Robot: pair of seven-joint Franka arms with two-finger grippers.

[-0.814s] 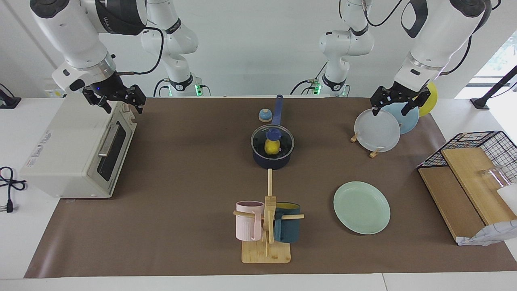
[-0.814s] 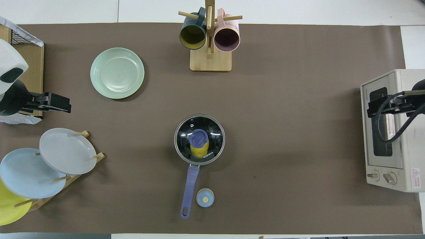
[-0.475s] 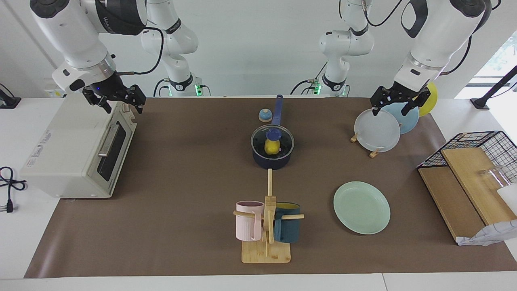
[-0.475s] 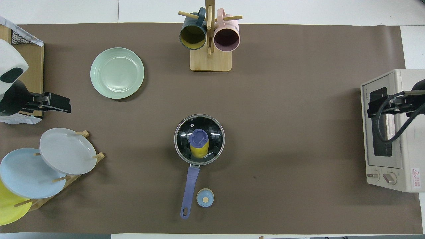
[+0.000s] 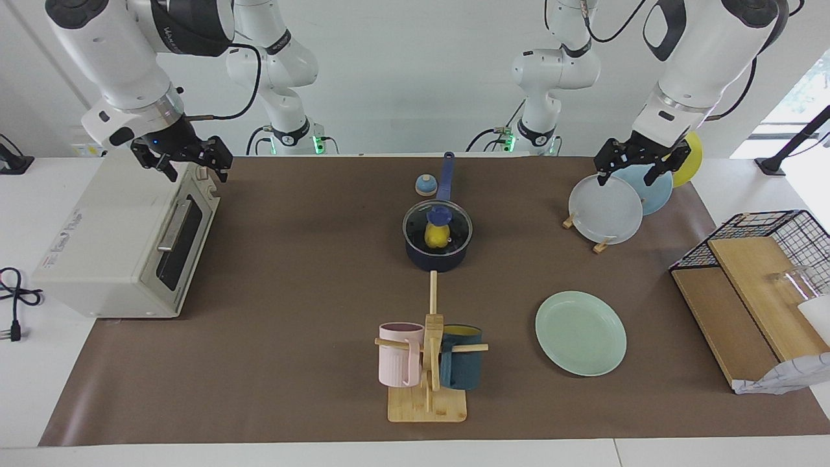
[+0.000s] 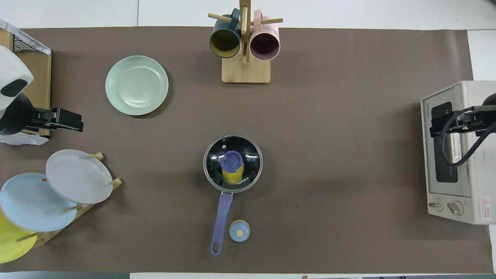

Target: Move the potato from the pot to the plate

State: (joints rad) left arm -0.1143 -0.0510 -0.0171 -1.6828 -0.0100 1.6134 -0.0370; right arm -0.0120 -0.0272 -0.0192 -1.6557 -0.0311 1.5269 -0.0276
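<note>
Centrally on the brown mat sits the pot [image 5: 436, 250] [image 6: 232, 162], its glass lid [image 5: 454, 224] [image 6: 248, 155] in place with a blue knob on top, and its long blue handle pointing toward the robots. Through the lid the potato [image 5: 436, 238] [image 6: 231, 177] shows as a yellow lump lying inside the pot. In the overhead view the plate [image 5: 580, 332] [image 6: 136, 85] lies bare on the mat at about ten o'clock from the pot, farther from the robots and toward the left arm's end of the table, well apart from it. At twelve o'clock from the pot stands a wooden mug rack [image 5: 427, 363] [image 6: 245, 58] with a pink and a dark teal mug. At six o'clock, just beside the handle's end, rests a small blue round cap [image 5: 425, 185] [image 6: 239, 231].

The left gripper [image 5: 635, 170] [image 6: 73, 121] hangs in the air over the rack of upright plates [image 5: 606, 211] [image 6: 79, 176], its fingers spread and holding nothing. The right gripper [image 5: 191, 167] [image 6: 436, 126] hangs over the toaster oven [image 5: 117, 253] [image 6: 461, 166] at the right arm's end, its fingers likewise spread and empty.
</note>
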